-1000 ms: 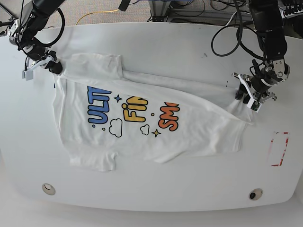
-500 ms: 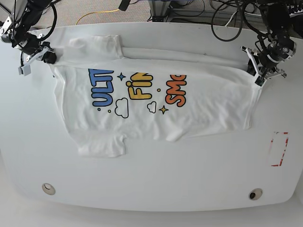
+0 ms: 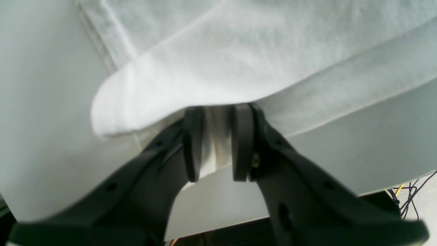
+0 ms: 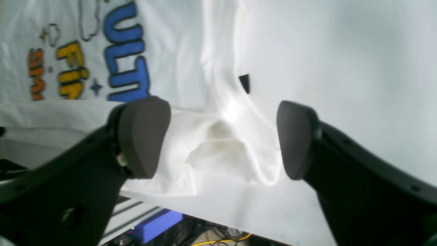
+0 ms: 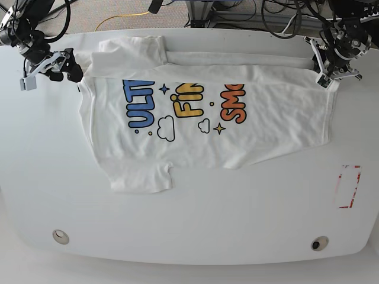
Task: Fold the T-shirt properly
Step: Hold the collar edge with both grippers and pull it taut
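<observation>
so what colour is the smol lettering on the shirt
Orange, with a dark outline, on the white T-shirt. The SMOL lettering shows best in the base view.

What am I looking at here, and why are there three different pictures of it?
A two-armed robot is folding a T-shirt, and each picture comes from a different camera. The overhead picture shows the white table with the printed shirt spread on it, one arm at each far corner. The other two come from cameras on the robot's wrists, looking out past the dark fingers. The left gripper is pinching a fold of the shirt's cloth. The right gripper stands wide open above a rumpled corner of the shirt, holding nothing.
</observation>
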